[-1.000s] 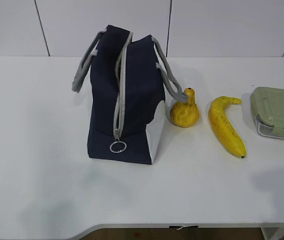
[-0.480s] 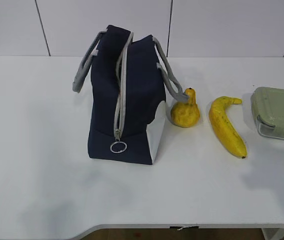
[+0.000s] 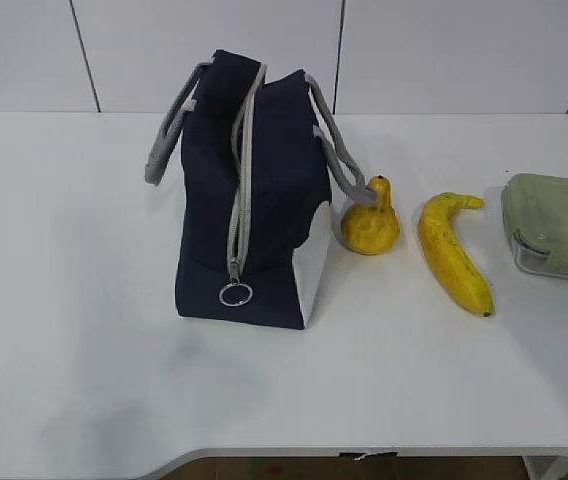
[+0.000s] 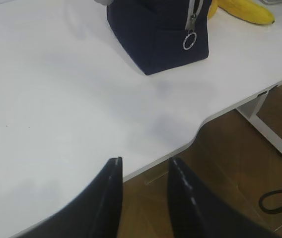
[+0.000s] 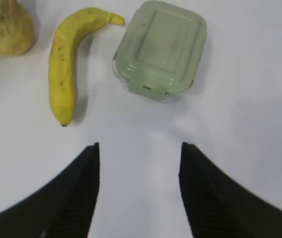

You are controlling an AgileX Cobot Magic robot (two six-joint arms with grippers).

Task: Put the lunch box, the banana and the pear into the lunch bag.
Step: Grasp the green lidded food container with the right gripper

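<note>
Lunch bag unzipped at tabletop centre; lunch box right edge, under spread right fingers; left fingers parted, empty.

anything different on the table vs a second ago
Nothing on the table visibly moved. Only a soft shadow on the table at the right edge drifted and faded. The bag is unzipped as before, with the pear, banana and lunch box in the same row to its right. Neither gripper has taken hold of anything.
</note>
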